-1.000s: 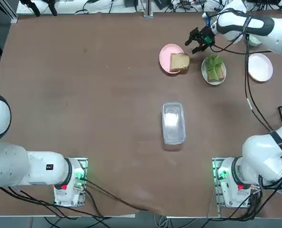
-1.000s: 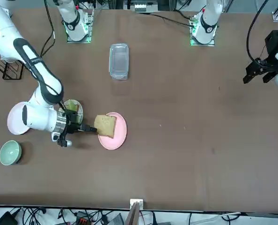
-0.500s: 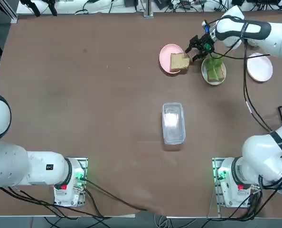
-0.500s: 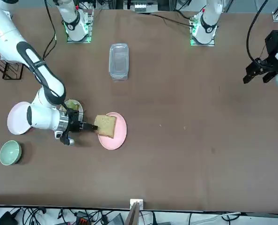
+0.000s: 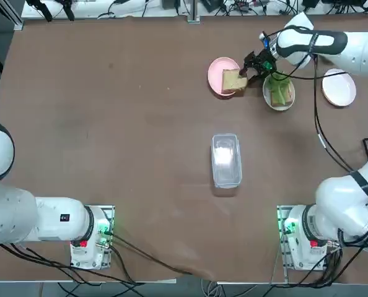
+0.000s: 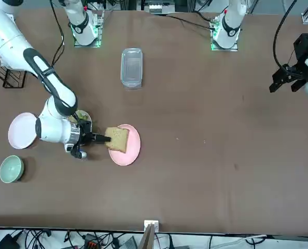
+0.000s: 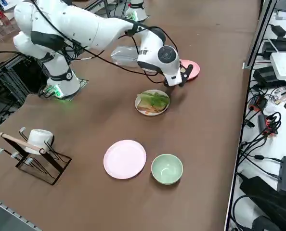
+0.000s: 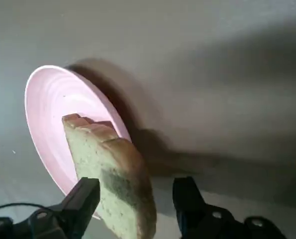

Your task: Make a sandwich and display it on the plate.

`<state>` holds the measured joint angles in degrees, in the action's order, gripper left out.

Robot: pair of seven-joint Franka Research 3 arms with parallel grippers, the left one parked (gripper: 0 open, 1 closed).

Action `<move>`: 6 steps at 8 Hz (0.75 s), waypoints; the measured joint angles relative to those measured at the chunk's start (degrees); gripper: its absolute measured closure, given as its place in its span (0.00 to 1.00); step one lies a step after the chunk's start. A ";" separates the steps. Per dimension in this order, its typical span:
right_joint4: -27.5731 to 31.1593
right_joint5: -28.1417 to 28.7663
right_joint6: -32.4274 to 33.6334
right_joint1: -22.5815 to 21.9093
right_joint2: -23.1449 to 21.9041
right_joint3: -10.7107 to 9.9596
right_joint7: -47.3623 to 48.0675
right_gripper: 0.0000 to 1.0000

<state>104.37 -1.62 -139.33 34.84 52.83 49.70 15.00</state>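
A: Bread (image 8: pixel 108 174) status?
B: Loose slice, leaning on the pink plate's (image 8: pixel 48 104) rim. Lettuce (image 7: pixel 154 99) sits on the other slice (image 7: pixel 149 107), on the white plate (image 7: pixel 166 107) beside it. Top slice pickup in hand, I'd say.
A: Right gripper (image 8: pixel 133 199)?
B: At the loose slice, fingers spread wide, one each side of its near end. No grip visible.
A: Next?
B: Center, close gently, lift, lay it on the lettuce. Soft bread, could crush.
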 joint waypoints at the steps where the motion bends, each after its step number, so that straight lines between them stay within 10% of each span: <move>1: -0.01 0.00 -0.02 -0.05 0.00 -0.05 0.00 0.36; 6: -0.60 -0.01 4.11 0.27 -1.55 -0.05 -0.02 0.88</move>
<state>103.77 -1.63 -135.22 35.11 51.29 49.65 14.98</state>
